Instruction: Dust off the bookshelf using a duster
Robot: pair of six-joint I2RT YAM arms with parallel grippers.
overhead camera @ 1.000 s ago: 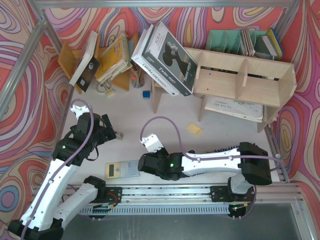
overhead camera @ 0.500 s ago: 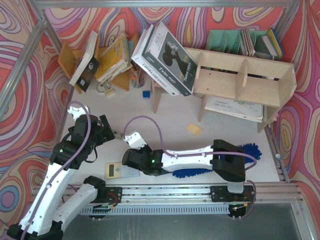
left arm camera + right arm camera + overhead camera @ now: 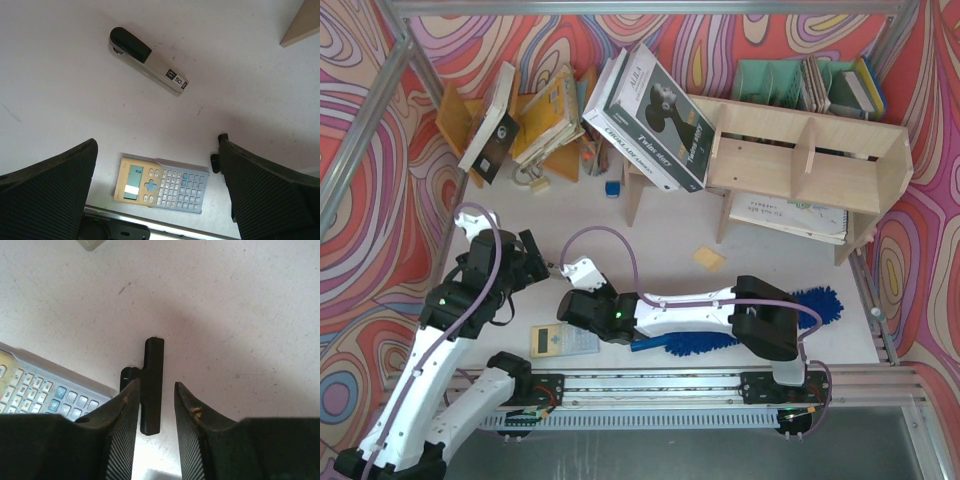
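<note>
Duster (image 3: 700, 346): flat on the desk (image 3: 770, 262) at about five o'clock, taking the far wall as twelve. It lies along the near edge, fluffy end toward three, smooth handle (image 3: 648, 344) toward the middle. The right arm lies across it and nothing grips it.
Bookshelf (image 3: 790, 150): well apart, at one to two o'clock, upright, with papers (image 3: 788, 215) on its lower tier and a stack of books (image 3: 650, 110) leaning on its nine o'clock end.
Right tool (image 3: 155, 384): pointed down at the desk just past the handle's end, fingers parted by a narrow gap and pinching nothing I can make out. A small black piece (image 3: 154, 352) lies on the desk under the gap, beside the calculator (image 3: 162, 186).
Left tool (image 3: 157, 145): at about eight o'clock, spread wide with nothing in it, hanging over the calculator, the stapler beyond.
Stage, as I judge it: the pick-up is not made, so no dusting can begin.
Risk, wrong catch: closing here would likely nip the black piece or the calculator's edge, since the handle does not show between the fingers.
Risk, dragging: the arm lying over the duster could sweep it toward six o'clock and off the near edge.
Risk, slipping: the handle is low and smooth, and a narrow gap may ride over it or squeeze it out.
Risk, at the shelf: a stroke toward nine o'clock could topple the leaning books.
</note>
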